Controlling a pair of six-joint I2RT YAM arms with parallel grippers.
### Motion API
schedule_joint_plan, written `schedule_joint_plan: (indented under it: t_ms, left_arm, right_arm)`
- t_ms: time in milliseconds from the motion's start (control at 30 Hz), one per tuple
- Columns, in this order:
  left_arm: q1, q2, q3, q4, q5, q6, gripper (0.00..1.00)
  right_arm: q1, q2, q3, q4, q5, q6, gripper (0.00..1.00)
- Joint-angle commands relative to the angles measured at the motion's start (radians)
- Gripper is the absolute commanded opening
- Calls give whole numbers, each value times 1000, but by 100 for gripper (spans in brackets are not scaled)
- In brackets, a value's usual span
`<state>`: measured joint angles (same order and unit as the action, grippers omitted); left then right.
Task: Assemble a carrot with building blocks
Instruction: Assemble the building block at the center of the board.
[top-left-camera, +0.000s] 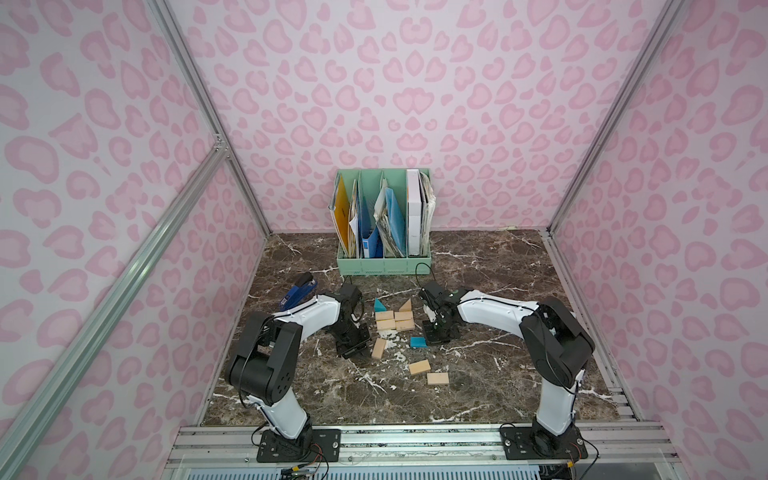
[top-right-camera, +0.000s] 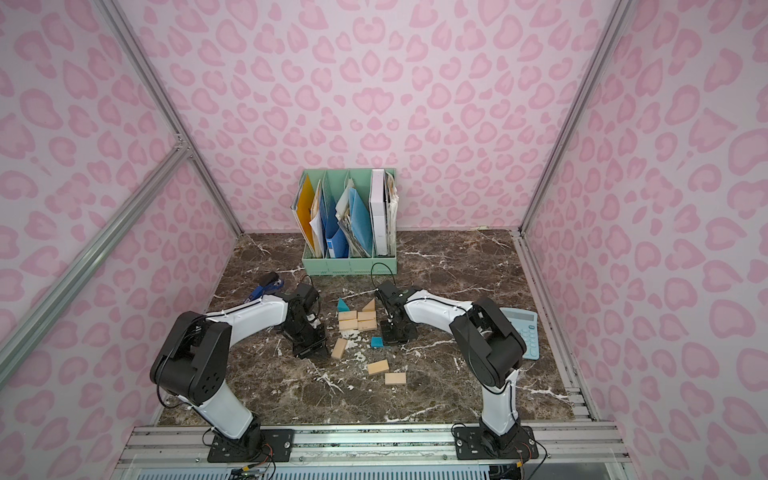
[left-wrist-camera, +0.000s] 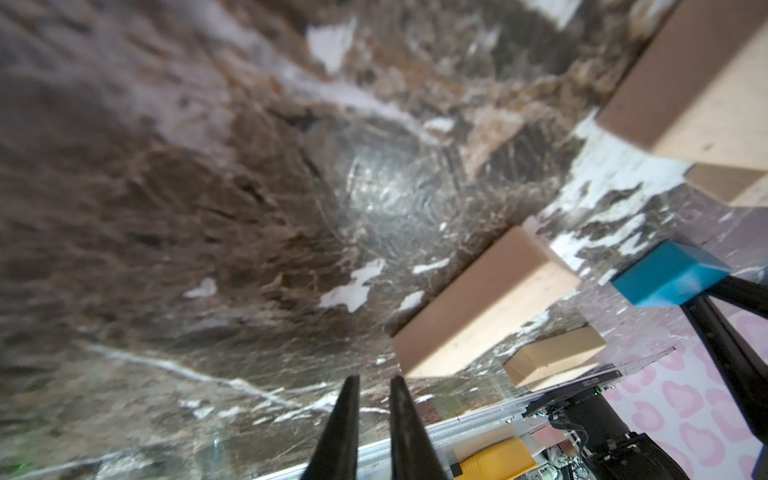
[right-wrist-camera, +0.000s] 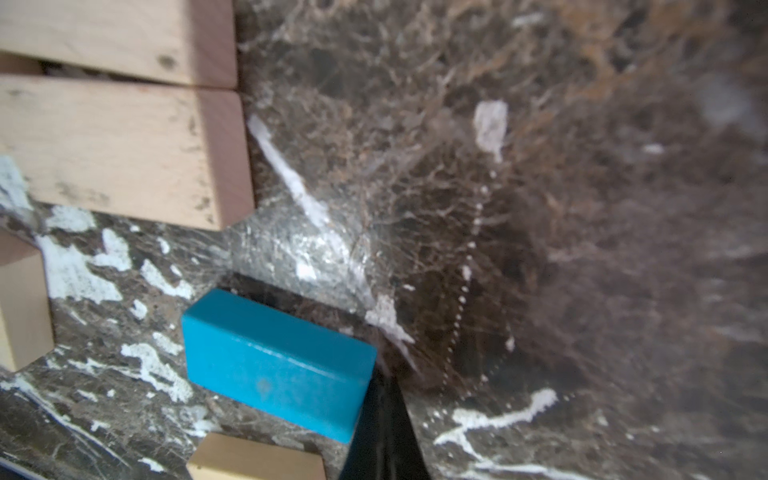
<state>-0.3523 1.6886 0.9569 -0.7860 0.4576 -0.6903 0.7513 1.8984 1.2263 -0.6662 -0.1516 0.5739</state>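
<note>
— Four tan blocks (top-left-camera: 394, 321) sit paired mid-bench (top-left-camera: 498, 386). Where's the teal block (right-wrist-camera: 274, 365)?
— Just toward the front edge, my closed right gripper (right-wrist-camera: 382, 415) at its short end. It looks light, hard and slick, so I'd pinch the long sides. My left gripper (left-wrist-camera: 372, 386) is narrowly parted and empty.

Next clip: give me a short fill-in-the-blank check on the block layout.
The grouped tan rectangles number ___. The triangle nearer the stapler is ___. Apart from that group lie ___ loose tan rectangles. The teal rectangular block lies beside the ___ gripper.
Missing words: four; teal; three; right.
</note>
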Motion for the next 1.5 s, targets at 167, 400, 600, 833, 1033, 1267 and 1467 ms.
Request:
schedule_joint_plan:
  t_ms: [167, 400, 600, 833, 1033, 1267, 1467]
  left_arm:
    - [-54, 18, 2, -19, 7, 3, 5]
    - [-66, 69, 38, -17, -5, 2, 3]
    - [-64, 90, 56, -10, -12, -5, 3]
    - [-55, 115, 75, -16, -16, 2, 3]
    - [-48, 113, 95, -43, -26, 13, 3]
    - [-42, 111, 106, -62, -30, 18, 3]
    - [-33, 102, 105, -64, -34, 16, 3]
  right_arm:
    - [0, 13, 1, 3, 1, -4, 0]
    - [1, 11, -3, 5, -6, -8, 0]
    - [0, 1, -13, 5, 0, -8, 0]
    - [-1, -5, -16, 7, 2, -9, 0]
    - [0, -24, -36, 22, 6, 4, 0]
    - [1, -36, -48, 37, 3, 14, 0]
    - [0, -45, -59, 45, -3, 16, 0]
